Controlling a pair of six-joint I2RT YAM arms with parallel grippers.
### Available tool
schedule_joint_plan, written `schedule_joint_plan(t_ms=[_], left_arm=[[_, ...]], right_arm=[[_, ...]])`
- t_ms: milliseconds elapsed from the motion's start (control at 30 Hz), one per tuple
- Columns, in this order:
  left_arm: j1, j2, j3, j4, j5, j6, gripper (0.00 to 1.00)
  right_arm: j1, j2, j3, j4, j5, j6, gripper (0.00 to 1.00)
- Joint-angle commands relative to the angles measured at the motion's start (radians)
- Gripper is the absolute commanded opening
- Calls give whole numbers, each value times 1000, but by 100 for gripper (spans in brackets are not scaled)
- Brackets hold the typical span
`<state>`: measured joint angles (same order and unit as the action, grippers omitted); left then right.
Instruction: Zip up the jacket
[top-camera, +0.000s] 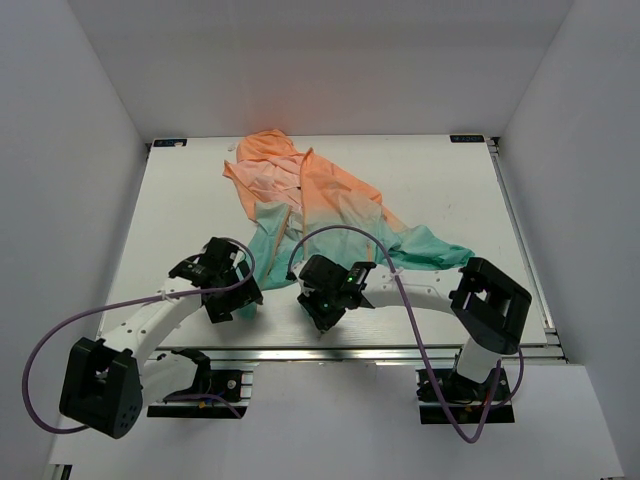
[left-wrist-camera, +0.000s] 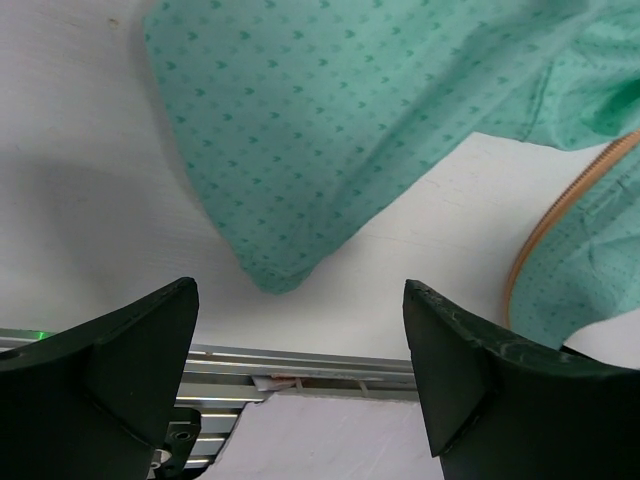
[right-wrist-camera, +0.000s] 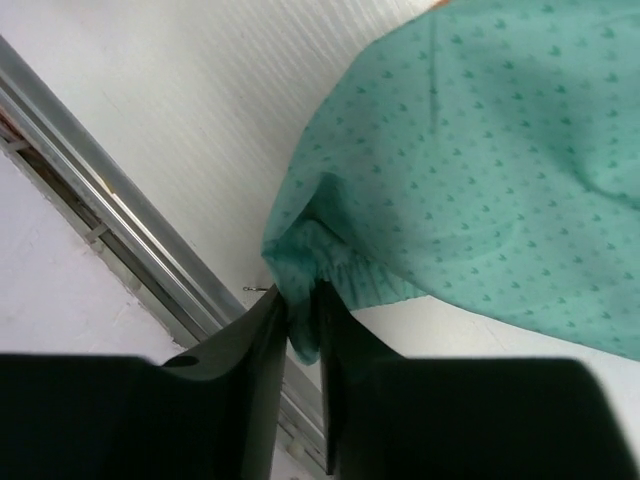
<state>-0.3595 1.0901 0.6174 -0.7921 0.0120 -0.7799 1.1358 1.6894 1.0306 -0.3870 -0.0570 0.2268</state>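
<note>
Right gripper: teal hem of jacket is being pinched. Left gripper is being held wide open, empty. Jacket is lying crumpled on table; thin, limp, likely best gripped beside zipper.

Bare desk lies under my spread left tool; the jacket hem lies just ahead. To its right, my right tool, pinching hem, blocks passage.

A white table carries the crumpled peach-to-teal jacket, its teal end lying just beyond the left gripper and between the right gripper fingers.
</note>
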Motion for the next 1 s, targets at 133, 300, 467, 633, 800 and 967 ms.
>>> schedule_joint_plan(t_ms=[133, 300, 467, 633, 800, 967], left_arm=[[-24, 13, -25, 16, -38, -36, 92], [-29, 27, -42, 33, -38, -44, 91], [-36, 56, -50, 51, -43, -44, 86], [-38, 85, -50, 51, -63, -47, 70], [-38, 93, -36, 48, -89, -51, 70], [-38, 99, -19, 57, -132, -59, 75]], right_arm=[[-7, -5, -24, 19, -24, 0, 18], [-10, 18, -21, 22, -32, 3, 10], [-21, 18, -33, 40, -49, 17, 0], [-41, -26, -59, 80, -78, 46, 0], [-53, -65, -90, 102, -121, 62, 0], [-56, -96, -106, 105, -126, 72, 0]])
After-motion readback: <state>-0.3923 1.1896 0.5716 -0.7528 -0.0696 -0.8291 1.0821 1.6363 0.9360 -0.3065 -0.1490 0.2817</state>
